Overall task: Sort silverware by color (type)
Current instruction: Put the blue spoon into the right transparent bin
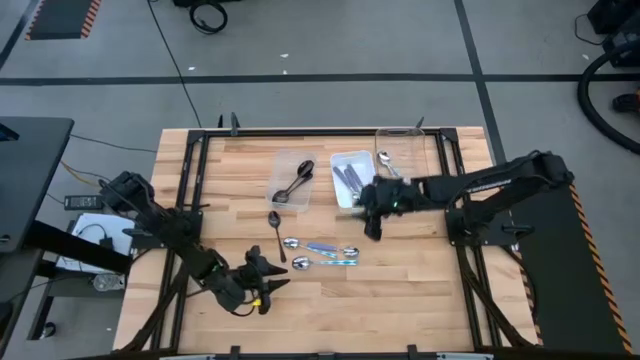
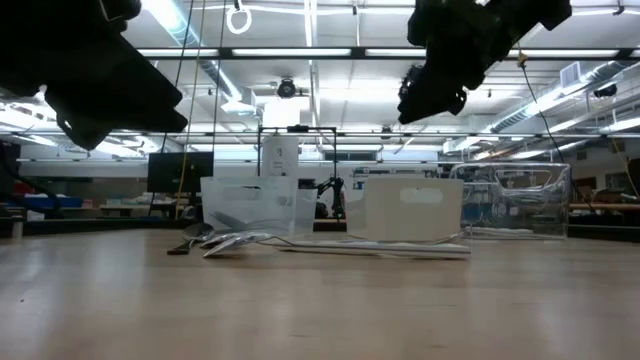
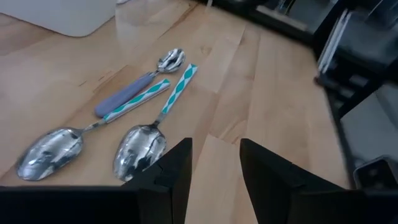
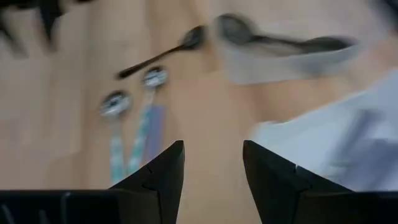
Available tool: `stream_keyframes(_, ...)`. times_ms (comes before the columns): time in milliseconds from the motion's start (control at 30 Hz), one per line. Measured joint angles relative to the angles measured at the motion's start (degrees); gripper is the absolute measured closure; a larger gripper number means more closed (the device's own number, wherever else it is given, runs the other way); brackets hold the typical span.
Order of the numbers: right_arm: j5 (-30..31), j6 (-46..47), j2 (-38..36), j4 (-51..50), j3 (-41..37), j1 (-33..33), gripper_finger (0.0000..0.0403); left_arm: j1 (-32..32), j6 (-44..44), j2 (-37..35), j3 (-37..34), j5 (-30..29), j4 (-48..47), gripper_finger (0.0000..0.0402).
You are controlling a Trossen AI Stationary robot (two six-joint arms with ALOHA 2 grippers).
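Broadly, the wooden counter point(image 1: 400, 290) carries three trays in a row toward its far side. A clear tray point(image 1: 292, 181) stands on the left of the row and holds two black spoons point(image 1: 296, 186). A white tray point(image 1: 350, 176) stands in the middle with purple-handled spoons point(image 1: 347, 178) in it. Another clear tray point(image 1: 408, 148) stands at the far right corner, and a silver spoon point(image 1: 386, 161) lies at its near left edge.

The right arm reaches from the right side of the counter toward the middle. The right gripper point(image 1: 372, 226) hangs in the air just beside the near right corner of the white tray; its fingers point(image 4: 158, 177) are spread apart and hold nothing. The left arm is folded low at the near left part of the counter. The left gripper point(image 1: 272, 283) is near the loose spoons, with its fingers point(image 3: 171, 174) also parted and empty.

Four spoons lie loose on the counter in front of the trays. One black spoon point(image 1: 275, 228) lies alone, near the clear tray on the left. To its right are two spoons with teal and white patterned handles point(image 3: 155, 112) and, just beside them, one spoon with a plain purple handle point(image 3: 134, 90). Their handles lie close together, but I cannot tell if they touch.
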Motion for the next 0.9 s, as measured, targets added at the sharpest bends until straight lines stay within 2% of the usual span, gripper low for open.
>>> stream_keyframes(133,-0.21,2.52,5.89,3.71,0.0,6.08,0.023,2.74,0.65,0.0,3.79,3.26,-11.38,0.026)
stream_keyframes(233,1.7,4.89,10.09,7.02,-0.02,10.73,0.023,6.31,2.59,0.0,5.98,8.64,-17.47,0.026)
stream_keyframes(467,11.85,2.71,17.07,18.1,0.0,19.93,0.0231,13.1,6.73,-0.02,7.4,21.34,-19.19,0.026)
stream_keyframes(700,15.01,0.27,24.73,26.17,0.0,22.47,0.0231,16.96,7.63,-0.02,7.57,29.05,-20.16,0.026)
stream_keyframes(900,14.88,-0.22,27.05,27.3,-0.02,22.28,0.0231,18.71,7.89,0.67,12.96,30.93,-29.01,0.026)
